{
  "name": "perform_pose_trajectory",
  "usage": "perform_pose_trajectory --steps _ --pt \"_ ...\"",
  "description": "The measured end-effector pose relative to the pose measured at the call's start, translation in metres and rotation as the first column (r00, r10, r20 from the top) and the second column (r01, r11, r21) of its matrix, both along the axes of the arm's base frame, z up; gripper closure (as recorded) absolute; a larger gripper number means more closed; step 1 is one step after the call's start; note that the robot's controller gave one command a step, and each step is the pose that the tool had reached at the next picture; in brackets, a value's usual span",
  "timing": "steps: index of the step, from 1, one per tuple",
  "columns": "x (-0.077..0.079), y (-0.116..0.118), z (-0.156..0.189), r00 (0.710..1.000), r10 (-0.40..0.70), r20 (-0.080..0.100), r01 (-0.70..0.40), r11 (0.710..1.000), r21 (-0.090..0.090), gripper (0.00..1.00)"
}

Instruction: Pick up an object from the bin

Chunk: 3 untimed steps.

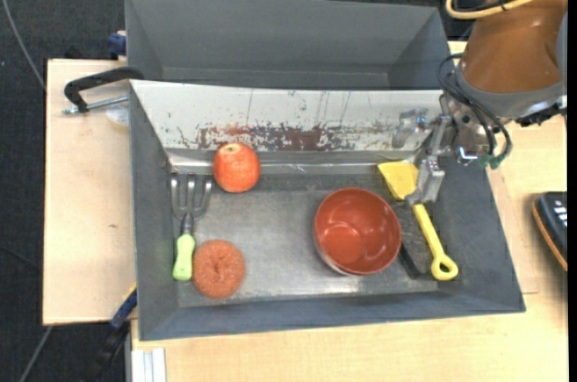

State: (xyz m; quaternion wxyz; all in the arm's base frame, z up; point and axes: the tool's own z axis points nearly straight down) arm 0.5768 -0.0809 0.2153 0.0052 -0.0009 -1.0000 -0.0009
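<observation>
Scrubby orange-red ball (219, 268) sits in the front-left corner of the grey bin (270, 56). There's a little green-handled fork (185, 231) just beside it on the left, prongs pointing at the back wall. Further back on that side there's a red-orange apple (236, 168) up against the back wall. Right of the middle you've got a red bowl (357, 231) standing upright, and a yellow spatula (434, 243) lies just beside it along the right wall. Now the gripper (429, 177) is down in the back-right corner, right next to the yellow wedge-shaped blade at the spatula's far end. Honestly can't tell if the gripper is apart or together, or whether it's touching the wedge.
</observation>
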Motion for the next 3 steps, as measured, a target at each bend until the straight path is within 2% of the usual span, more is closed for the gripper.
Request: perform_pose_trajectory --steps 1,2,3 --pt "-0.004 0.047 -0.143 0.976 0.218 -0.009 -0.218 0.976 0.007 0.00" --pt "-0.002 0.046 -0.139 0.976 0.218 -0.001 -0.218 0.976 0.004 1.00" --pt "0.022 0.048 -0.013 0.983 0.184 0.009 -0.184 0.983 0.002 1.00"
